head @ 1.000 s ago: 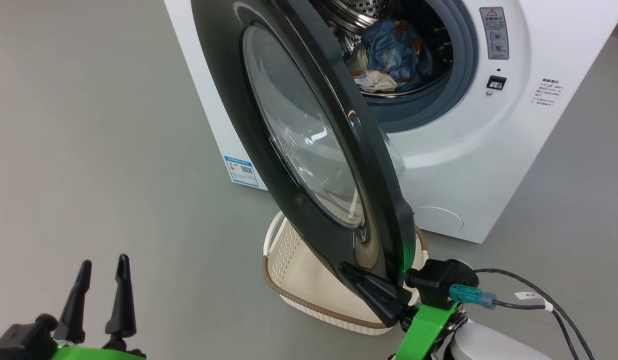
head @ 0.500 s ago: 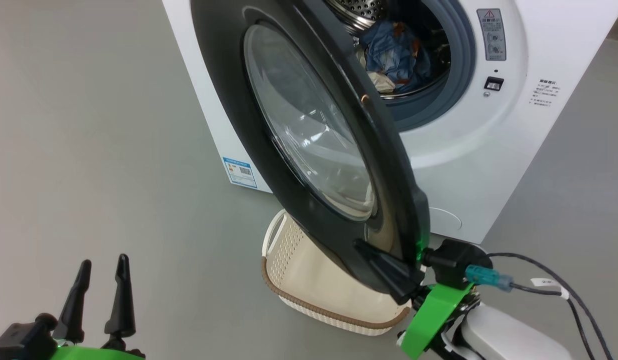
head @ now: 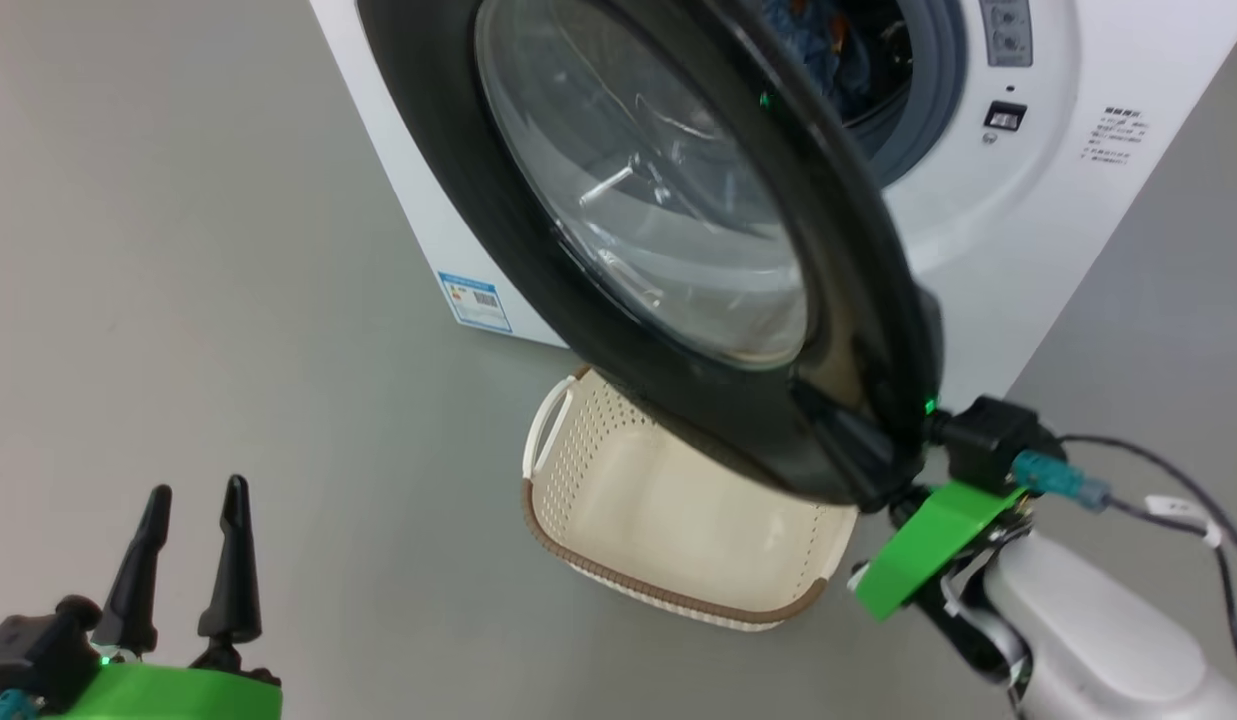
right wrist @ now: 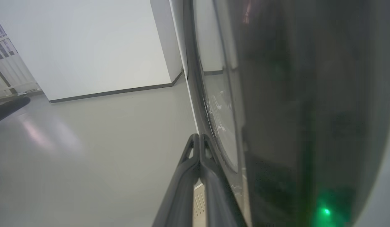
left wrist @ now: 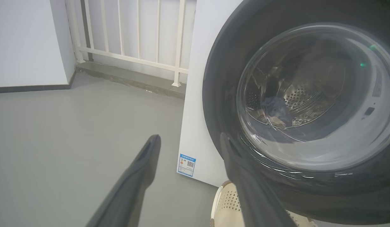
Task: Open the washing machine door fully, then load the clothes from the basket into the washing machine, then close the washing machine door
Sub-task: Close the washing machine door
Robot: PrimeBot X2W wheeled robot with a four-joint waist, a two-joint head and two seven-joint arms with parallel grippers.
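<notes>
Head view: our right gripper touches the washing machine door at its near lower rim; our left gripper, spread, sits well left. Left wrist: the clothes lie behind glass. Right wrist: fingers pressed together, door right.

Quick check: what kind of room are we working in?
Probably a laundry corner or a bare test room: a white front-loading washing machine stands on a plain grey floor, a cream basket sits in front of it, and a white railing stands beyond it.
</notes>
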